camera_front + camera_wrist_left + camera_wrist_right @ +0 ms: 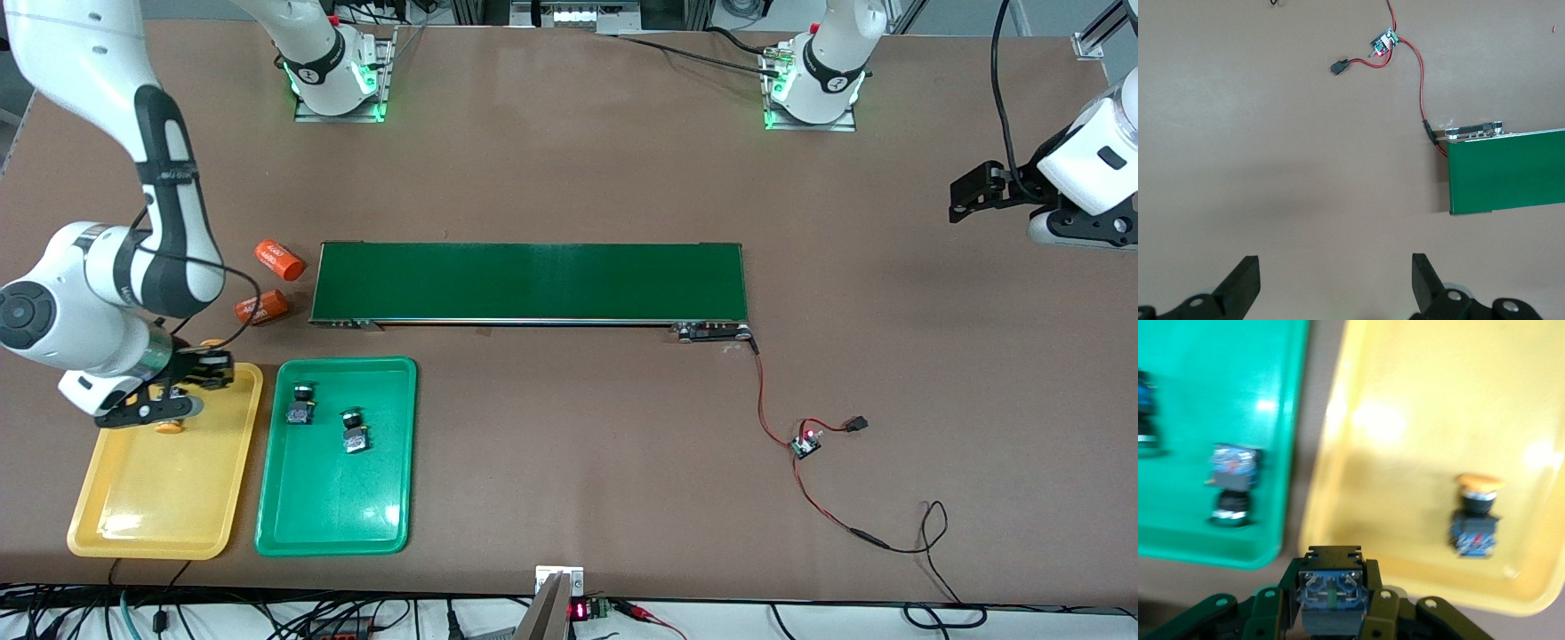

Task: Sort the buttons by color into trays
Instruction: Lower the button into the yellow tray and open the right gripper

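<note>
Yellow tray (107,524) and green tray (391,524) sit at the surface's front edge; two green buttons (300,405) occupy the latter. Right gripper (182,391), clamping a yellow button (1331,590) over the yellow tray's farther end beside another (1477,513), should lower and release. Left gripper (1335,283) waits open.

Green-capped buttons (300,404) in green tray (391,373)
</note>
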Controlling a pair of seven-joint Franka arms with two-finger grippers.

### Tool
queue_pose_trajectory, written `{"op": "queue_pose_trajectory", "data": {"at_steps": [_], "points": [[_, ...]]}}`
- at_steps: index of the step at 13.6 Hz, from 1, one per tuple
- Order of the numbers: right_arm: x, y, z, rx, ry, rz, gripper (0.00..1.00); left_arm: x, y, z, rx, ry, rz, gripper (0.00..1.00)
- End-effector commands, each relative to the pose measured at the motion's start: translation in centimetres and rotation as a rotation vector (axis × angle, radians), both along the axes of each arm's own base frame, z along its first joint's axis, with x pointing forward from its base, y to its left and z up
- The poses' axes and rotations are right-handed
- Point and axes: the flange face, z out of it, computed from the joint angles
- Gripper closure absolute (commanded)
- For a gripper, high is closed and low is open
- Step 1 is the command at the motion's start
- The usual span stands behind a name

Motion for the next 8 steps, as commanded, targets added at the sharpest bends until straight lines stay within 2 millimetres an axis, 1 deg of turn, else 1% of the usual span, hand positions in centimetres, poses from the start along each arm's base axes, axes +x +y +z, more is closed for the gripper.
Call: {"op": "queue_pose_trajectory", "data": {"at_steps": [1,2,4,6,7,8], "points": [[0.5,-4.4,-4.4,-0.036,-0.046,0.054,1.0,0.4,0.4,0.5,0.019,-0.004,-0.01,0.0],[0.6,-5.7,-5.5,-0.05,-0.072,0.06,1.0,0.4,0.4,0.5,0.019,-0.004,-0.01,0.0],[0.7,-6.9,-6.4,-0.066,-0.105,0.06,1.0,0.4,0.5,0.4,0.02,-0.003,-0.009,0.0],[0.6,-6.7,-7.2,-0.063,-0.1,0.047,0.98,0.4,0.6,0.4,0.019,-0.001,-0.007,0.0],[0.6,-6.4,-7.4,-0.06,-0.099,0.045,0.96,0.4,0.7,0.4,0.018,-0.001,-0.007,0.0],[0.7,-6.1,-7.3,-0.059,-0.102,0.039,0.96,0.4,0.7,0.4,0.018,-0.001,-0.007,0.0]]}}
